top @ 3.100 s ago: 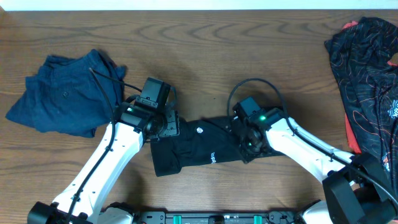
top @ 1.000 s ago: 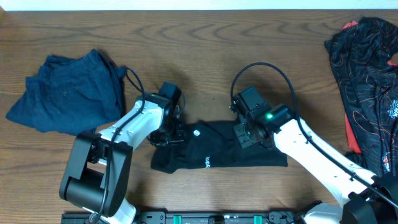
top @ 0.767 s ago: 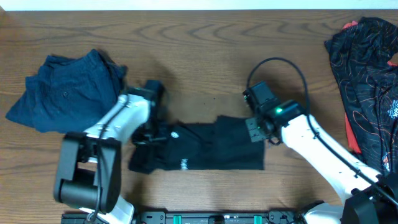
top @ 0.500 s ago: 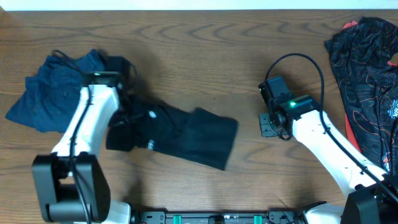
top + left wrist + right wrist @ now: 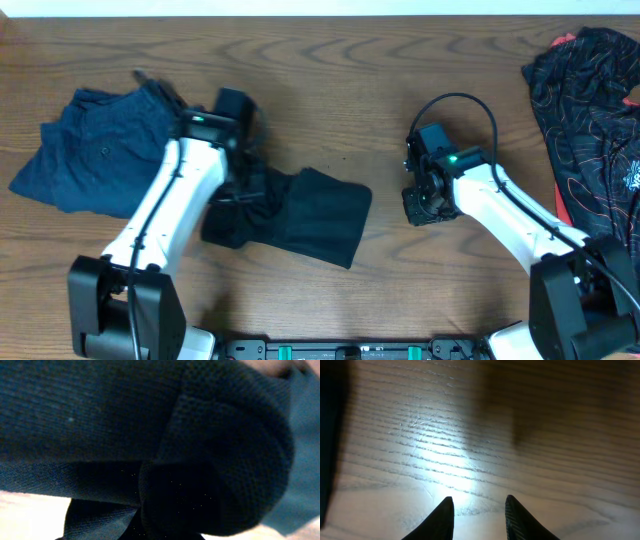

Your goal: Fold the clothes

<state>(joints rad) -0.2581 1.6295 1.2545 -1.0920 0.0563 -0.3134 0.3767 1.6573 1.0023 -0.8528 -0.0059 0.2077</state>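
The clothes (image 5: 318, 215), a black shirt with a small white logo and lettering, lie bunched in a folded strip left of the table's middle. My left gripper (image 5: 238, 190) sits at the shirt's left end and is shut on the fabric. In the left wrist view black cloth (image 5: 100, 420) fills almost the whole frame and hides the fingers. My right gripper (image 5: 418, 207) hovers over bare wood to the right of the shirt, apart from it. Its fingertips (image 5: 445, 510) stand open with nothing between them. The lettering and logo are hard to see on the shirt now.
A dark blue garment (image 5: 100, 150) lies crumpled at the far left, close behind my left arm. A black garment with thin red lines (image 5: 590, 110) lies at the right edge. Bare wooden table (image 5: 340, 80) stretches behind the shirt.
My left gripper has dragged the shirt leftward across the table, bunching it. My right gripper has let go of the shirt's right end and now stands clear of it.
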